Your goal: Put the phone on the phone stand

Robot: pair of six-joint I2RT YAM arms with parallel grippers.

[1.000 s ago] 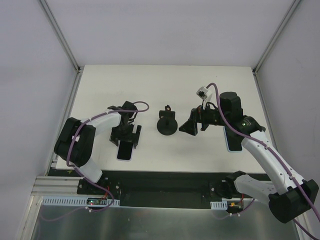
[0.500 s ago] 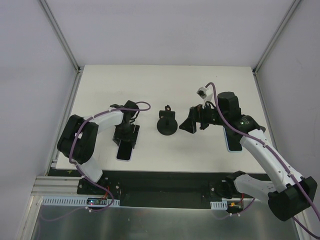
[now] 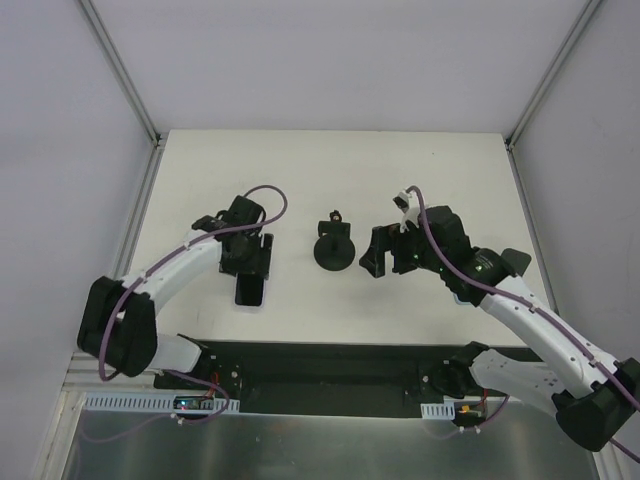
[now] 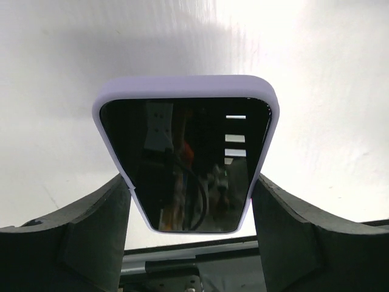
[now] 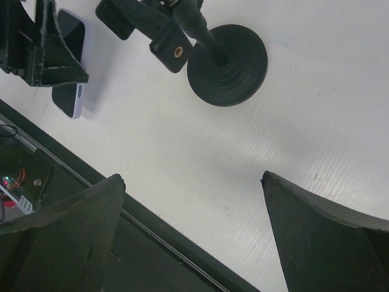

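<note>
Top external: white table point(image 3: 330, 170), grey walls point(image 3: 330, 60); left gripper point(image 3: 250, 272) grasping phone point(image 4: 188, 158); right gripper point(image 3: 377, 250) released, near phone stand point(image 3: 333, 252).

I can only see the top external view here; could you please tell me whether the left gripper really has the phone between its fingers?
Observer: Yes. In the left wrist view the phone sits between the fingers of the left gripper, which touch both of its long edges.
Operator: Thank you. Which face is towards that camera?
Observer: The dark screen, framed by a lilac case.
Operator: And is the right gripper carrying anything?
Observer: No. The right gripper is wide open and empty, with the phone stand just beyond its fingertips.
</note>
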